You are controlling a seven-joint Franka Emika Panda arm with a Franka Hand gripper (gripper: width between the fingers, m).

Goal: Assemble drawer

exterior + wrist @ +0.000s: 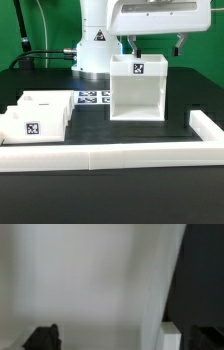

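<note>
The large white drawer casing (137,88) stands open-fronted at the middle of the black table, with a square tag on its top edge. Two smaller white box trays (35,115) lie at the exterior view's left, one showing a tag. My gripper (155,48) hangs just above the casing's top on its far right side, jaws wide apart. In the wrist view the gripper (123,338) is open. One dark fingertip (42,336) is over the casing's white inside (90,280) and the other is over the dark table, with the casing's wall (172,335) between them, untouched.
A long low white border wall (110,155) runs along the front and turns up the exterior view's right side (208,130). The marker board (92,98) lies flat between the trays and the casing. The robot base (95,45) stands behind.
</note>
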